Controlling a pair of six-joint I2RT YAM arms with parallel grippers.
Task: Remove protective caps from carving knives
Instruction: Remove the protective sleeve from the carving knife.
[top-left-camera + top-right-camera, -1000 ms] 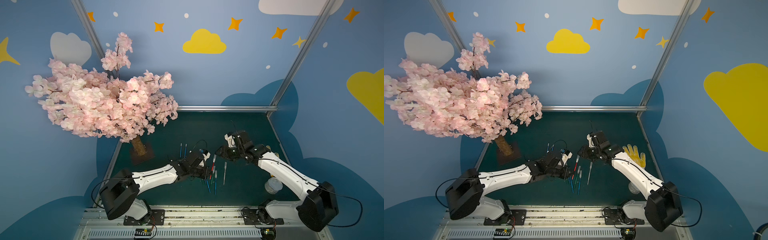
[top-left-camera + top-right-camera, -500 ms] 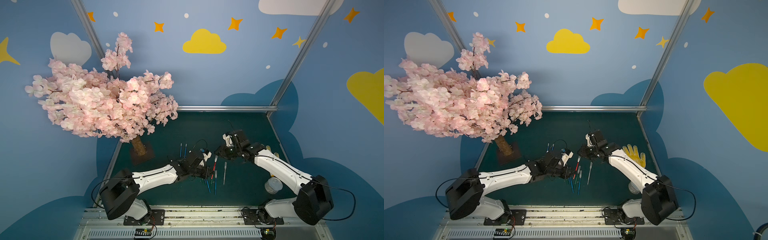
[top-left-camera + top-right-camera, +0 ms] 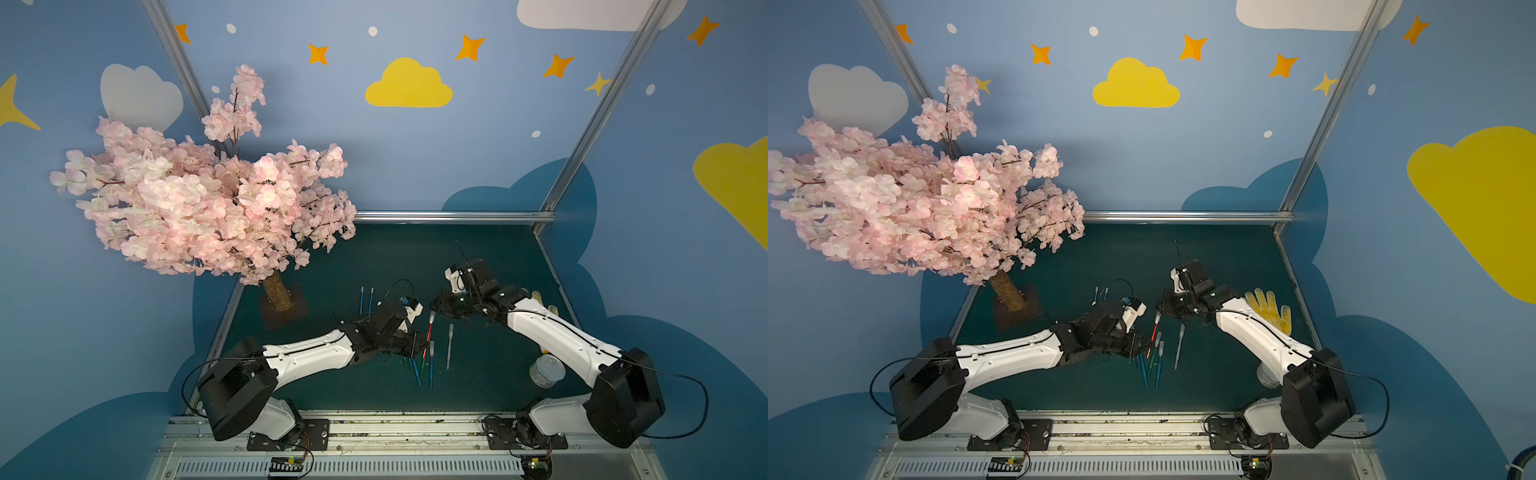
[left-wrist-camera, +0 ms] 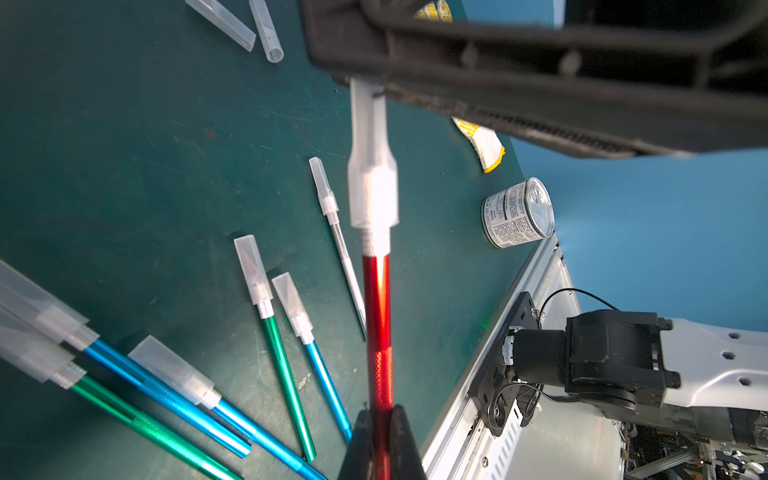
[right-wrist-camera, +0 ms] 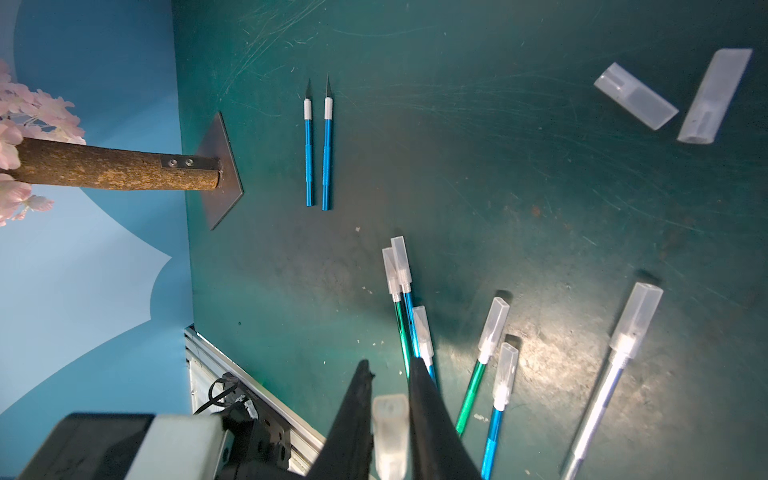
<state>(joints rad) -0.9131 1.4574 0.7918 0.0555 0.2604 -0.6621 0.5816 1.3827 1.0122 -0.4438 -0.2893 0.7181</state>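
Note:
My left gripper is shut on the handle of a red carving knife, held above the mat with its tip toward the right arm. The knife's translucent protective cap sits between the fingers of my right gripper, which close on its flat end. In both top views the two grippers meet over the mat's middle. Several capped green and blue knives and a whitish one lie below. Two bare blue knives lie side by side. Two loose caps lie apart.
A pink blossom tree stands at the back left on a dark base plate. A small tin can lies at the mat's right front edge, a yellow glove behind the right arm. A metal rail borders the front.
The right gripper has moved a little toward the left gripper and its jaws have narrowed onto the red knife's cap. The left arm has kept the knife still.

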